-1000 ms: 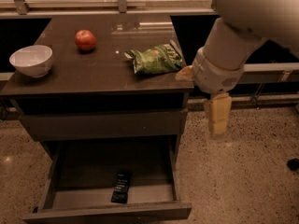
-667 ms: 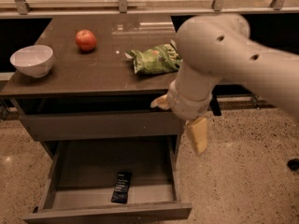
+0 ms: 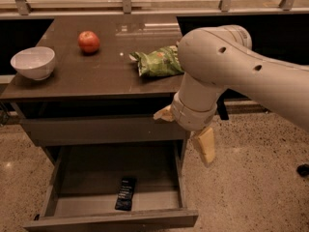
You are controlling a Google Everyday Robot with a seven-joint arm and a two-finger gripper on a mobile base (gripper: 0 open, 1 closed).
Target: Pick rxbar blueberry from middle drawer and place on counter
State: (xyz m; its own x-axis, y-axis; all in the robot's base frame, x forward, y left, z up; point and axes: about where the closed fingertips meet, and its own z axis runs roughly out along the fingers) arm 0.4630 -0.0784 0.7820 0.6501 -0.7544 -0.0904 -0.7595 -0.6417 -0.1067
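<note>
The snack bar [image 3: 125, 193] lies flat on the floor of the pulled-out drawer [image 3: 96, 221], towards the front and a little right of centre. On the worktop [image 3: 96, 76] above sit a white bowl [image 3: 33, 62], a red apple [image 3: 89, 41] and a green chip bag [image 3: 158, 62]. The tool [image 3: 185, 130] hangs beside the worktop's front right corner, above the drawer's right side, its pale fingers [image 3: 204, 146] spread, gripping nothing.

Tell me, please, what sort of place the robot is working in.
Probably an office snack or break area: a glossy counter holding a bowl, apple and chip bag, an rxbar in the open middle drawer, speckled floor. The hand hangs above the drawer's right side.
</note>
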